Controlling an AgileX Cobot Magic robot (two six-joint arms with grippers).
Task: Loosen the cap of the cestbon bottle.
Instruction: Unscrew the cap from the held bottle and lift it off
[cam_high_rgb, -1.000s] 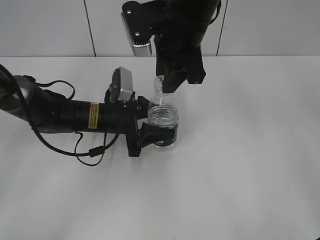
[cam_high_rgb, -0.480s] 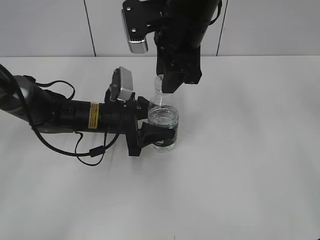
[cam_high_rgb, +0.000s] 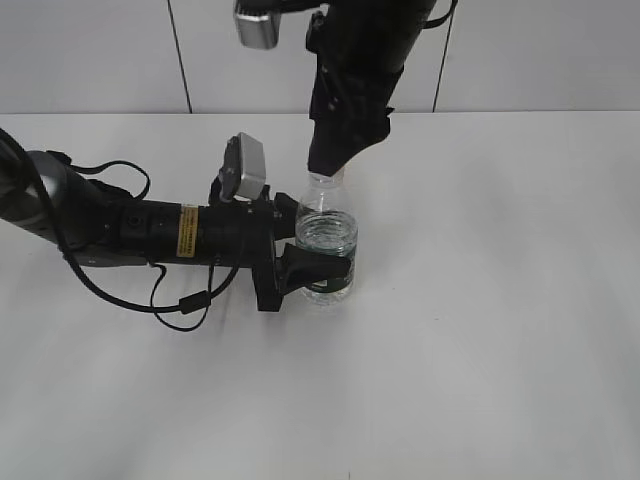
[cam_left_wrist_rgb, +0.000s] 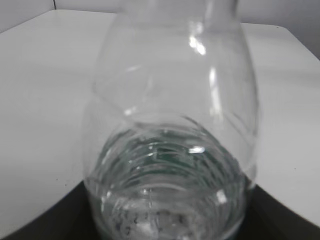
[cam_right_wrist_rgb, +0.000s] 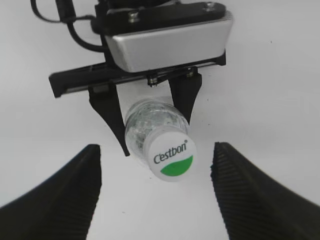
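Note:
The cestbon bottle (cam_high_rgb: 326, 240) stands upright on the white table, a small clear bottle with a dark green label band. My left gripper (cam_high_rgb: 312, 268) is shut on its lower body; the left wrist view shows the bottle (cam_left_wrist_rgb: 172, 125) filling the frame between the dark jaws. The white cap (cam_right_wrist_rgb: 172, 157) with a green mark and the print "Cestbon" sits on the neck. My right gripper (cam_right_wrist_rgb: 156, 192) is open, its two fingers wide apart on either side of the cap and not touching it. In the exterior view the right gripper (cam_high_rgb: 330, 165) hides most of the cap (cam_high_rgb: 322, 178).
The white table (cam_high_rgb: 480, 330) spreads all around the bottle. A pale panelled wall (cam_high_rgb: 100, 50) runs behind it. A black cable (cam_high_rgb: 180, 300) loops under my left arm on the table.
My right gripper has risen off the bottle's cap and turned about its axis; the cap is still mostly hidden behind its fingers in the exterior view. The left gripper and bottle have not moved.

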